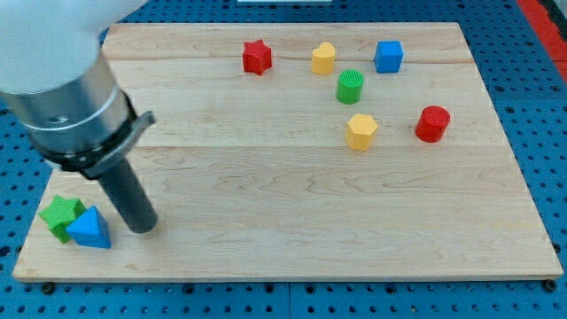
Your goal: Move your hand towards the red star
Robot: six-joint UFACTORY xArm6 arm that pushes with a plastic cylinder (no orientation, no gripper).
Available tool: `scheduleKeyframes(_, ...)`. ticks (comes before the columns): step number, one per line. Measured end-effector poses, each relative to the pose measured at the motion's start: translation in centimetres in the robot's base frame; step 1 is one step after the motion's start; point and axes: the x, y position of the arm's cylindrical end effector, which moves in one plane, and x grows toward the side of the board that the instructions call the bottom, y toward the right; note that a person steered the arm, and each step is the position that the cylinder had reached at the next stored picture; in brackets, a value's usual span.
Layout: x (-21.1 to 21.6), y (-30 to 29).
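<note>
The red star (257, 57) lies near the view's top, left of centre, on the wooden board (292, 204). My tip (143, 228) rests on the board at the lower left, far below and left of the red star. It is just right of a blue triangular block (89, 228) and a green star (61, 215), close to the blue one but whether it touches cannot be told.
Right of the red star sit a yellow block (323, 58), a blue cube (388, 56), a green cylinder (350, 86), a yellow hexagonal block (361, 131) and a red cylinder (432, 123). The arm's large grey body (62, 80) covers the upper left corner.
</note>
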Motion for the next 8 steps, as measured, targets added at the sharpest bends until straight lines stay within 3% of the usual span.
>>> scheduleKeyframes(3, -0.9, 3.1)
scheduleKeyframes(8, -19.7, 9.4)
